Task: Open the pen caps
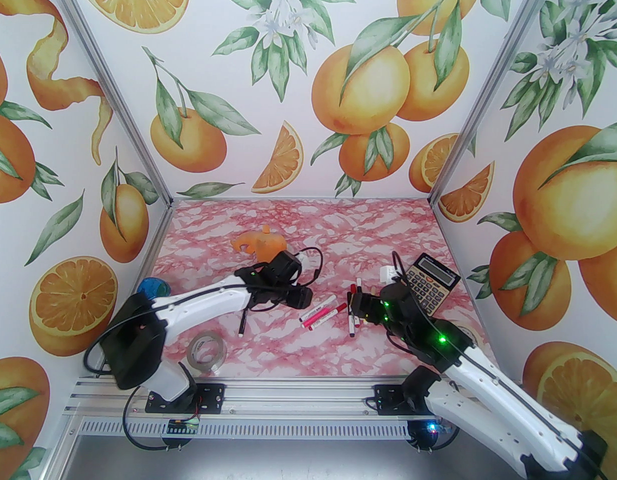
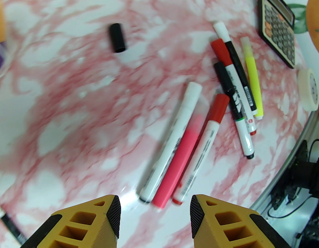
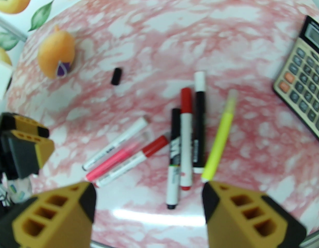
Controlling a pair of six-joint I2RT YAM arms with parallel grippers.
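Pens (image 3: 186, 138) flat on table (image 3: 226, 22), capped ends far: four lengthwise, three diagonal

There are 7 pens (image 3: 186, 138) in a bunch and 1 more thin pen (image 1: 242, 320). There is 1 loose black cap (image 3: 116, 76), 1 calculator (image 3: 304, 81), 1 orange toy (image 3: 54, 55), 1 grey tape roll (image 1: 207, 350), 1 white tape roll (image 2: 308, 89) and 1 blue thing (image 1: 153, 288).
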